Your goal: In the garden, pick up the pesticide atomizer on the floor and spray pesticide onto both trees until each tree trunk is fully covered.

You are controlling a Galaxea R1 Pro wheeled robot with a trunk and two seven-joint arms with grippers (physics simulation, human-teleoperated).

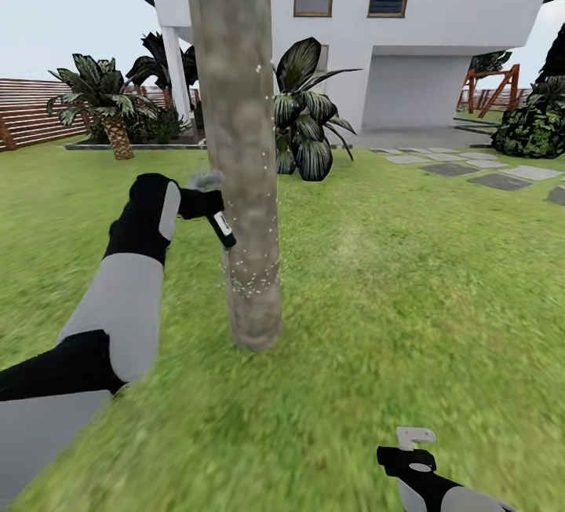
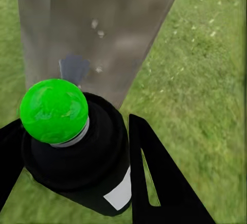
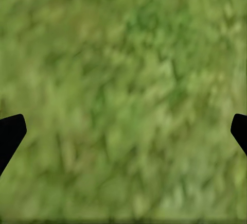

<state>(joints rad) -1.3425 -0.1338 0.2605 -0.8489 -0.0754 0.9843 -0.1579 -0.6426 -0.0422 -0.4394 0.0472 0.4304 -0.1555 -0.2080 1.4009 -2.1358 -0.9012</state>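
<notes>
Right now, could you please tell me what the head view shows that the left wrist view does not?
Head view alone: the white house, the palm, paving slabs, and the right claw open low over the lawn. Left wrist view alone: a bright green ball on the end of the spray bottle facing the camera. Both: the left claw shut on the bottle, the speckled tree trunk and grass.
</notes>
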